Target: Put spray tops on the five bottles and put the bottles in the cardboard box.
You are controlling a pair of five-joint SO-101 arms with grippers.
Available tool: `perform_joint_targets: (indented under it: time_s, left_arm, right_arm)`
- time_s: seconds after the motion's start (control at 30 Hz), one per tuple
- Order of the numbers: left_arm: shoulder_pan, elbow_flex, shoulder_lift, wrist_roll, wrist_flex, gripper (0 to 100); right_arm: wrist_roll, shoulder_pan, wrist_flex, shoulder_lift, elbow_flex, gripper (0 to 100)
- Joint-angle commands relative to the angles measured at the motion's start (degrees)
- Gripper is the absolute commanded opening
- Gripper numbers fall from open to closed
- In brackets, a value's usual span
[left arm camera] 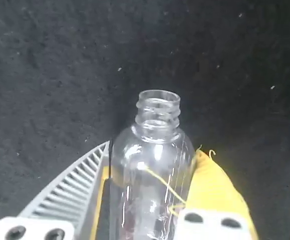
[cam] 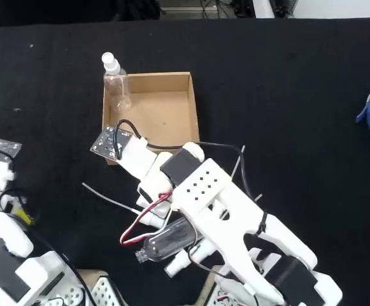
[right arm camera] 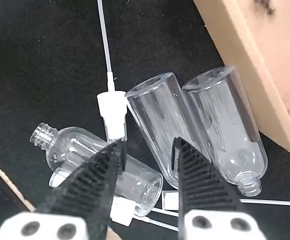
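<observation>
The left arm's fingers (left arm camera: pixel 82 177), one ribbed grey and one wrapped in yellow, pinch a clear held bottle (left arm camera: pixel 152 165) that has no top. Its threaded neck points away from the wrist above the black worktop (left arm camera: pixel 45 60).

The right arm's fingers (right arm camera: pixel 97 180) are spread and hover over three uncapped bottles lying on their sides. A middle bottle (right arm camera: pixel 157 125) lies side by side with an outer bottle (right arm camera: pixel 224 125), and the outer one is just beside the wall of the cardboard box (right arm camera: pixel 254 60). A third bottle (right arm camera: pixel 95 160) lies at an angle to them. A loose spray top (right arm camera: pixel 112 112) sits just beside it, with its long dip tube stretched over the worktop.

From above, a capped bottle (cam: pixel 116 86) stands upright at the box's far left corner, seemingly inside.
</observation>
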Motion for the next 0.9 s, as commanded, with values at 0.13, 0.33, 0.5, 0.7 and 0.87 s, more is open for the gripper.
perform_joint_targets:
  time_s: [0.13,0.33,0.5,0.7,0.87]
  left_arm:
    - [-6.81,-6.99,-0.18,1.05,0.0,3]
    - [-8.66,-7.34,-0.18,7.56,-0.44,3]
    - [-9.71,-7.08,-0.18,7.56,-2.29,3]
    - [-12.44,-7.16,-0.18,7.56,-4.57,3]
    - [-12.7,-6.9,-0.09,7.56,-4.4,3]
  right_arm:
    - [-0.09,-8.09,-5.54,-2.15,1.63,15.0]
    - [0.18,-8.79,-10.99,2.77,4.09,14.9]
    - [0.09,-10.73,-9.93,9.71,0.57,14.9]
    - [0.0,-13.01,-10.55,16.92,-5.32,17.5]
    - [-0.09,-13.27,-10.2,24.66,-10.24,17.2]
